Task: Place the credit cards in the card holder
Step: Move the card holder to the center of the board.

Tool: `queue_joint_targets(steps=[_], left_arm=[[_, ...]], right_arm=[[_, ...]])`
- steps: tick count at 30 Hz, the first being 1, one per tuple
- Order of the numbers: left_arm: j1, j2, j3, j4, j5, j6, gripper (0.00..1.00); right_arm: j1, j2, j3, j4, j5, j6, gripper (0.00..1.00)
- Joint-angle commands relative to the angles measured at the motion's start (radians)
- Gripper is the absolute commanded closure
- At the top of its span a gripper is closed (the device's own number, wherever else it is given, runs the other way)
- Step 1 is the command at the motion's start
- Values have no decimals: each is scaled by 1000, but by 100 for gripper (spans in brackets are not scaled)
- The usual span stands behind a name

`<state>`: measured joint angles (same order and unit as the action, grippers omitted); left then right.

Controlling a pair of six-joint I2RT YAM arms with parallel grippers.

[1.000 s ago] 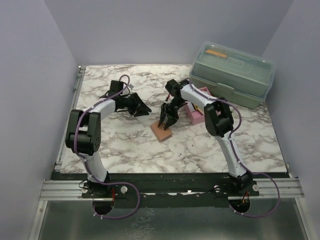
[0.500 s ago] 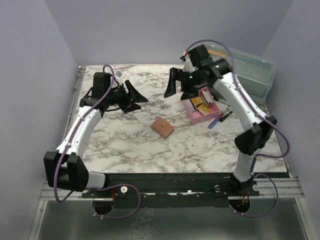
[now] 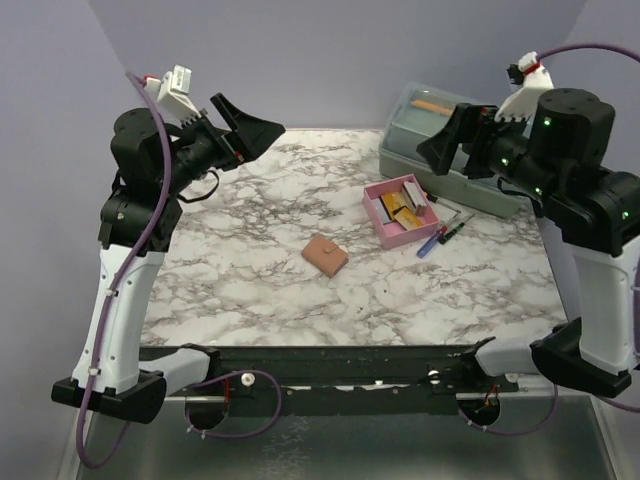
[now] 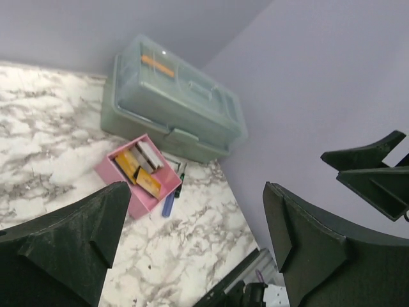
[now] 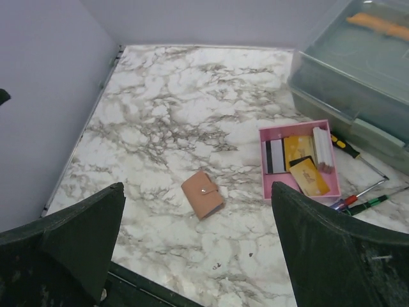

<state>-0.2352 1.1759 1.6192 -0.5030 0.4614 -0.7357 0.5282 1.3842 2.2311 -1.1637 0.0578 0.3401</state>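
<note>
Left claw (image 3: 250, 114) and right claw (image 3: 445, 131) gape wide, both empty.
Closed wallet (image 3: 325, 255) lies on the table (image 3: 250, 280); cards (image 5: 298, 150) sit in the pink tray (image 5: 261, 160).

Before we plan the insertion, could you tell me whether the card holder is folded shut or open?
Folded shut: the card holder lies flat, its snap flap closed over the front, with none of its inside showing.
</note>
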Motion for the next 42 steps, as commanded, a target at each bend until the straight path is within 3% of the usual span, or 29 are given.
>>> queue_joint_targets(steps=[1, 3, 5, 9, 13, 17, 25, 30, 35, 38, 42], left_arm=[[-2, -16, 7, 17, -106, -5, 6], [-6, 8, -71, 3, -56, -102, 6], [-89, 39, -187, 2, -35, -201, 4], [-357, 107, -327, -99, -333, -172, 1], [-553, 247, -391, -138, -601, -52, 1], [-631, 421, -354, -161, -748, 82, 1], [-646, 697, -283, -165, -960, 259, 8], [-602, 797, -253, -147, -918, 260, 15], [-457, 796, -282, -82, -834, 295, 24], [-336, 807, -280, -28, -765, 336, 35], [-160, 846, -231, -2, -754, 400, 35]], right_arm=[[0, -67, -63, 22, 132, -60, 0], [-1, -95, -123, 7, 152, -45, 0], [0, -122, -185, -6, 175, -12, 0], [-1, -174, -276, -7, 180, 47, 0], [-1, -228, -333, -19, 198, 103, 0], [0, -259, -345, -46, 205, 152, 0], [-1, -270, -339, -73, 184, 209, 0], [0, -249, -320, -79, 165, 229, 0], [0, -240, -349, -72, 137, 254, 0], [0, -221, -355, -71, 102, 265, 0], [0, -199, -351, -78, 76, 280, 0]])
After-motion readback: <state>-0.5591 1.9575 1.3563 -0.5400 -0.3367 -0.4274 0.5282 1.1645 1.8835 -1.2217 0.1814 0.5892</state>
